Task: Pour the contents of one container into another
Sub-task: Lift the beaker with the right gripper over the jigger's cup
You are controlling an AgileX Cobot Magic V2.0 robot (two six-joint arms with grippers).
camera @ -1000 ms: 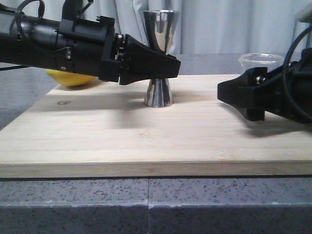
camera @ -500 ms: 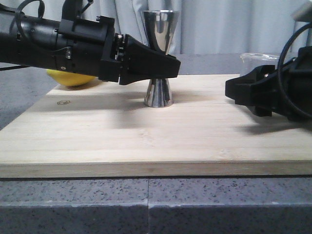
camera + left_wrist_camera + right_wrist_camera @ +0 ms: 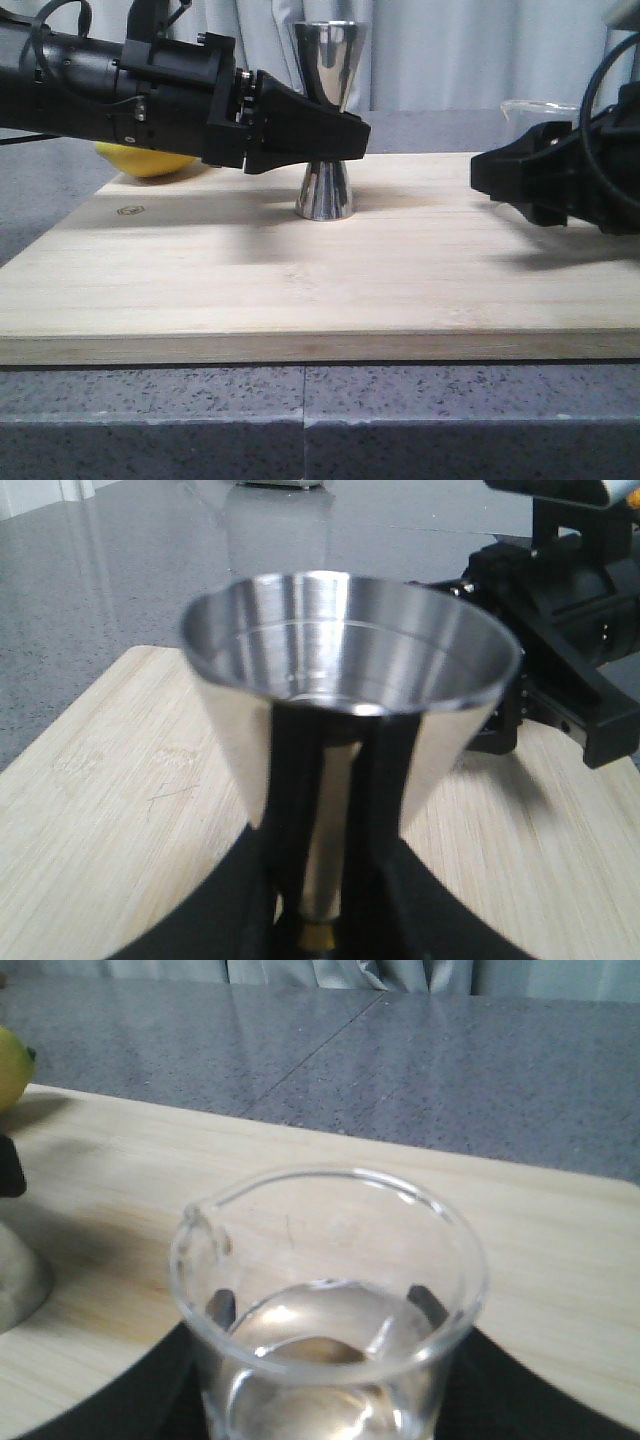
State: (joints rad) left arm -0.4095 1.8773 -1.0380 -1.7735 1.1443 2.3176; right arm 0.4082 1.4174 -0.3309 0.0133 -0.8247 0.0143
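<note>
While the tall shiny steel hourglass-shaped jigger [image 3: 327, 120] is standing upright on the pale wooden board [image 3: 300, 290], toward the middle of its far edge, the left gripper [image 3: 340, 135] is reaching in from the left and closing around the jigger's narrow waist. From the left wrist view, the black fingers [image 3: 380, 810] are sitting on either side of the jigger [image 3: 350, 710], pressing against its waist just above a thin gold band [image 3: 318, 938], and the wide upper cup is opening toward the camera.

Over at the right edge of the board, the right gripper [image 3: 520, 180] is holding the small clear glass beaker [image 3: 545, 107], of which only the rim is showing above the black fingers in the front view. In the right wrist view the beaker [image 3: 330, 1300] is sitting upright between the dark finger pads [image 3: 428, 1306], with its pouring lip turned toward the jigger's side and clear liquid lying low inside it. The beaker is being kept well apart from the jigger.

A yellow rounded fruit [image 3: 145, 160] is lying near the board's far left corner, partly hidden behind the left arm. The board is resting on a grey speckled countertop [image 3: 300, 420].
</note>
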